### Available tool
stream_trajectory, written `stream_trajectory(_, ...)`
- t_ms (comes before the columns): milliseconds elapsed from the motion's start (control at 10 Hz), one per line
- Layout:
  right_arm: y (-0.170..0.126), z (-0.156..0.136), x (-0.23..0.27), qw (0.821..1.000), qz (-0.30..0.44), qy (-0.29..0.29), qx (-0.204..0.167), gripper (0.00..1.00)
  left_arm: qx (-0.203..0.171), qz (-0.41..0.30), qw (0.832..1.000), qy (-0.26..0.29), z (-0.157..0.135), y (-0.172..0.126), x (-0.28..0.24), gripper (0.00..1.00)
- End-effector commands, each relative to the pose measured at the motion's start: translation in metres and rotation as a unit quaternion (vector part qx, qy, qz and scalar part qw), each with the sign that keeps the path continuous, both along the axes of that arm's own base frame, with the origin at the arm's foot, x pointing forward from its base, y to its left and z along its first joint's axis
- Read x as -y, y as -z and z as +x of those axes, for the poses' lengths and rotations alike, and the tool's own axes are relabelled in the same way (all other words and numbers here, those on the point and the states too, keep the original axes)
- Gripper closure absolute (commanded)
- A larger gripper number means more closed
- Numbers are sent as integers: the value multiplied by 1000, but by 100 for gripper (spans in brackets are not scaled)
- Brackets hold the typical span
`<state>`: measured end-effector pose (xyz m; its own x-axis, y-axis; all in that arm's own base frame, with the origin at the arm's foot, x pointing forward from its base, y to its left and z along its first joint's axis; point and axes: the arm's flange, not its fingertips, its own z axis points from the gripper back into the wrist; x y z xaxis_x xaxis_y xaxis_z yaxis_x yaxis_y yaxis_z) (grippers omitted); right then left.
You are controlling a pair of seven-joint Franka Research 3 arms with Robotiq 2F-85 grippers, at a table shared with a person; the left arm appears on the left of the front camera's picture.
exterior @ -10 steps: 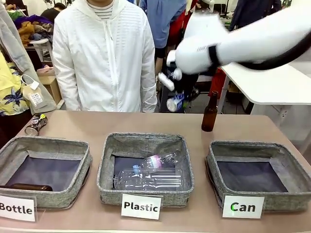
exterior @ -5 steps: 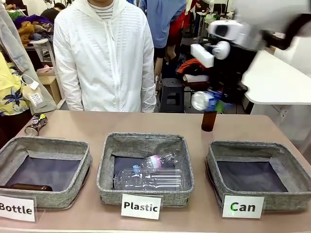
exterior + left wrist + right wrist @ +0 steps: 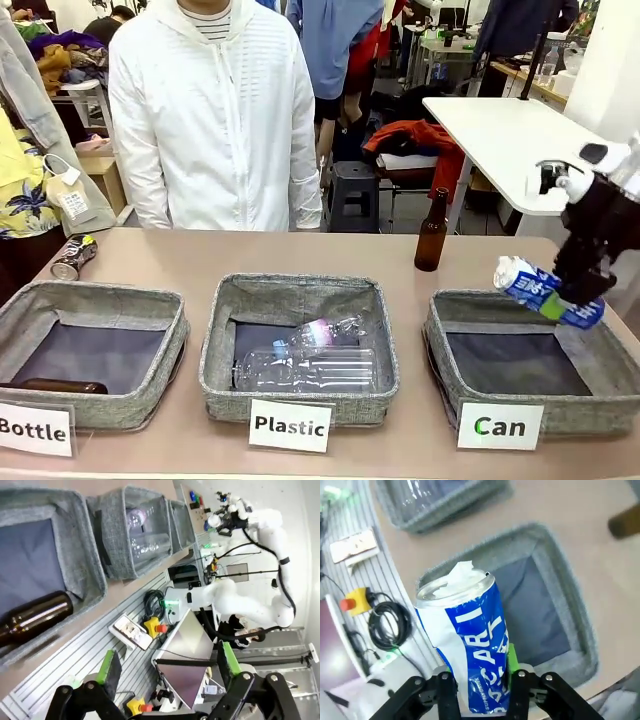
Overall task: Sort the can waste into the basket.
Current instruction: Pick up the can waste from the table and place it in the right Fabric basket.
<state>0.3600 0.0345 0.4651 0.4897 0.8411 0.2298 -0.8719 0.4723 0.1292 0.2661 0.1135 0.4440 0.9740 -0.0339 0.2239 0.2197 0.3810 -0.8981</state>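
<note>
The left arm's jaws stand wide apart with nothing between them, off the near left edge of the surface (image 3: 300, 258). Three square grey fabric baskets line the near edge. The left "Bottle" basket (image 3: 100, 410) holds one brown glass bottle (image 3: 60, 385) lying flat. The middle "Plastic" basket (image 3: 225, 340) holds what look like two clear plastic bottles (image 3: 310, 365). Over the far right of the "Can" basket (image 3: 590, 412), the right arm (image 3: 600, 190) reaches down, its jaws clamped on the blue and white drink can (image 3: 545, 290), which is tilted with its top to the left. Farther off, a second brown bottle (image 3: 431, 232) stands upright. The crushed dark silver can (image 3: 73, 256) lies far left. A person in a white jacket (image 3: 215, 110) stands beyond.
</note>
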Motion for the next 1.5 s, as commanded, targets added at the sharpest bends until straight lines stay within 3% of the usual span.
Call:
stream_trajectory(0,0,-3,-8,999,-22,28,-27,100,28,15,999,-30,-9,22,28,0)
stream_trajectory(100,2,0,-8,998,-34,29,-41,100,0,0,1000,0,0,0,0,0)
stream_trajectory(300,2,4,-2,998,-29,28,-54,100,0,0,1000,0,0,0,0,0)
stream_trajectory(400,3,5,0,998,-25,38,-53,0,0,0,1000,0,0,0,0,0)
stream_trajectory(1000,11,11,5,999,3,30,-40,0,0,0,1000,0,0,0,0,0)
stream_trajectory(1200,17,7,10,999,40,33,-17,0,0,0,1000,0,0,0,0,0)
stream_trajectory(1300,22,2,16,995,91,38,5,0,0,0,1000,0,0,0,0,0)
stream_trajectory(1400,29,-5,31,967,224,103,71,0,0,0,1000,0,0,0,0,0)
